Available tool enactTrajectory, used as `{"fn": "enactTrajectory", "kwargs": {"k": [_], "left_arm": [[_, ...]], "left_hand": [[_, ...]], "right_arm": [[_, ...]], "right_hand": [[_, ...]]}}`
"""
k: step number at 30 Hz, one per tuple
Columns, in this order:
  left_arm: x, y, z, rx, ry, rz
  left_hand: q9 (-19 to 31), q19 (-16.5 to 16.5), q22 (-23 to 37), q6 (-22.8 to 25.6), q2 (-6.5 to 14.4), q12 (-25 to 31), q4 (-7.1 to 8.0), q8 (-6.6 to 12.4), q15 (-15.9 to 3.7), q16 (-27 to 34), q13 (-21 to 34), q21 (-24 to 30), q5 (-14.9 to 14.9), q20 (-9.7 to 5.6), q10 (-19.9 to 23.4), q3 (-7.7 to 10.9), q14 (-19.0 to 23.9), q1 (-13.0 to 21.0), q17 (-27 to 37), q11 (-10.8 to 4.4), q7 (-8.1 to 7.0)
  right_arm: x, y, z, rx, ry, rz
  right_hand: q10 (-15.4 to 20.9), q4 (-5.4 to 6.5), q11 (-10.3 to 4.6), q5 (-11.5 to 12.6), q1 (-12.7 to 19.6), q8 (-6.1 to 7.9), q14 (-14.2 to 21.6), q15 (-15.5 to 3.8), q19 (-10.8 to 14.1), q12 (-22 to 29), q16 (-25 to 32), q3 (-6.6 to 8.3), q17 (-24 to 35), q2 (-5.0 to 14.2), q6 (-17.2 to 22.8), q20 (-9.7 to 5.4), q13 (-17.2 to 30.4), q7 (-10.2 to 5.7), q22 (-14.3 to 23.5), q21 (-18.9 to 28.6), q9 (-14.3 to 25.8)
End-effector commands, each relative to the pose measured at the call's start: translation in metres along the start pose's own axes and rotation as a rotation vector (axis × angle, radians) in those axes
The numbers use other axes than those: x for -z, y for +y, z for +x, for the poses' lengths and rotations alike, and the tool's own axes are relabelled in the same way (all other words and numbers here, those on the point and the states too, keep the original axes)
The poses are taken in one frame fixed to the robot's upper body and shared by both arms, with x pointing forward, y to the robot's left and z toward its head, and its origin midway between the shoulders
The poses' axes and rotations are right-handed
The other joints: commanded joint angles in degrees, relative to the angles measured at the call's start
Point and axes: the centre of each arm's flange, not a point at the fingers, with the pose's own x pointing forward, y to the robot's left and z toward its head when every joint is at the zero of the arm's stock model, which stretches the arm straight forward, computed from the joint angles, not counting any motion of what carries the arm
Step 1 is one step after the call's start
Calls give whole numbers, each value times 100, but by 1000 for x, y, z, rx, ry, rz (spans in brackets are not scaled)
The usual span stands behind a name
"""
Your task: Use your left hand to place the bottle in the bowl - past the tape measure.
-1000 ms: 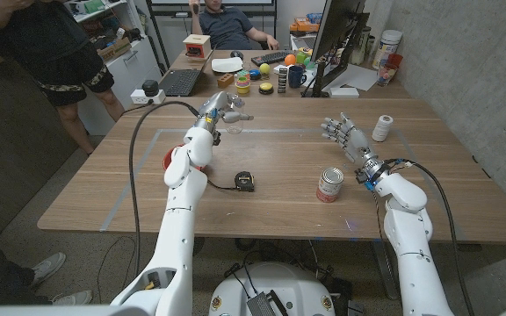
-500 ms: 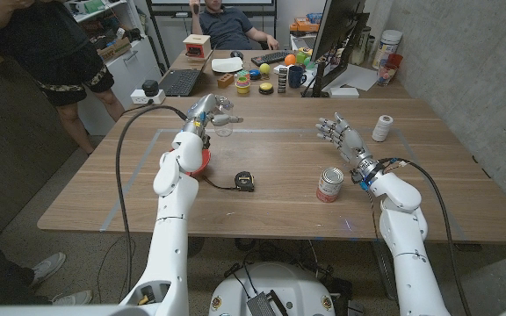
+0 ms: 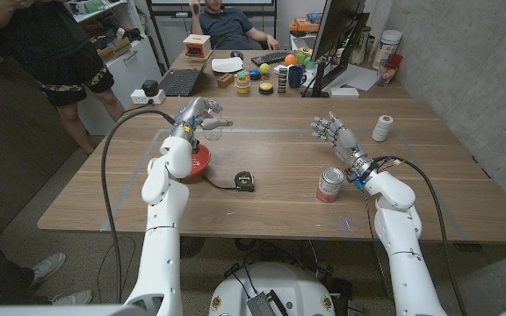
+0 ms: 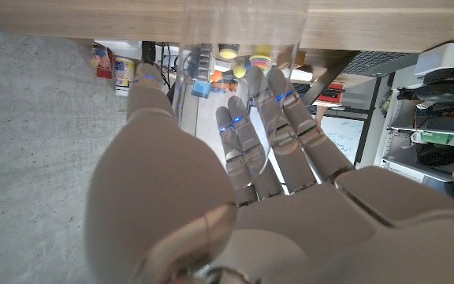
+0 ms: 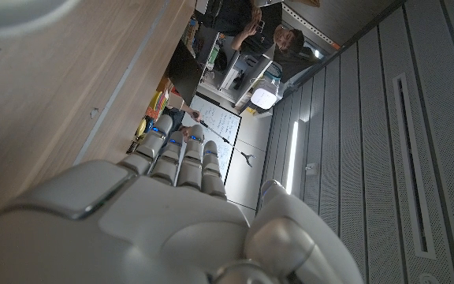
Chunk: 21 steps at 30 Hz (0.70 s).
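Observation:
My left hand (image 3: 191, 115) grips a clear plastic bottle (image 3: 214, 125) and holds it above the table, just beyond the red bowl (image 3: 200, 161). My left forearm hides part of the bowl. In the left wrist view the fingers (image 4: 251, 134) wrap around the see-through bottle (image 4: 239, 35). The black and yellow tape measure (image 3: 246, 182) lies on the table to the right of the bowl, nearer to me. My right hand (image 3: 331, 132) hovers over the right half of the table, holding nothing, its fingers apart.
A tin can (image 3: 328, 184) stands near my right wrist, and a white roll (image 3: 381, 128) sits further right. Cups, balls, a laptop and a monitor (image 3: 336, 35) crowd the far desk. One person sits behind the table and another stands at the far left.
My left arm has swung left and back toward me with the bottle, bringing it from past the bowl to near the bowl's far rim. The right hand drifted slightly left.

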Motion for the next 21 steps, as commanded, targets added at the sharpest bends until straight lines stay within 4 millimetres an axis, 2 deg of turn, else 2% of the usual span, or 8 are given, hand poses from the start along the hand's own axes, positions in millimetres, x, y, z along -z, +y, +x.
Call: {"fn": "enactTrajectory", "kwargs": {"k": [1, 11, 21], "left_arm": [[14, 11, -17, -30, 30, 84], [27, 19, -29, -47, 45, 145], [41, 21, -39, -40, 60, 113]], "left_hand": [[3, 48, 30, 308, 927, -24, -45, -41, -741, 20, 26, -2, -19, -553, 623, 27, 492, 992, 7, -554, -126], [4, 37, 31, 307, 936, -50, -70, -80, -744, 19, 28, -6, -40, -565, 632, 42, 513, 1061, 11, -555, -124], [4, 32, 33, 320, 938, -65, -73, -104, -742, 12, 30, -7, -57, -578, 645, 41, 513, 1083, 11, -553, -128]], "right_arm": [[0, 11, 7, -10, -8, 7], [1, 19, 10, -16, -14, 10], [0, 25, 11, -18, -19, 5]], "right_hand": [[41, -10, 0, 36, -9, 46, 35, -28, 47, -12, -13, -25, 4, 154, 35, -8, 11, 29, 34, -5, 17], [49, -9, 17, 38, -9, 48, 39, -33, 56, -10, -12, -31, 3, 157, 42, -15, 11, 43, 34, -18, 17], [51, -10, 19, 39, -6, 45, 45, -34, 65, -11, -11, -37, 3, 160, 38, -18, 11, 47, 35, -33, 17]]}}
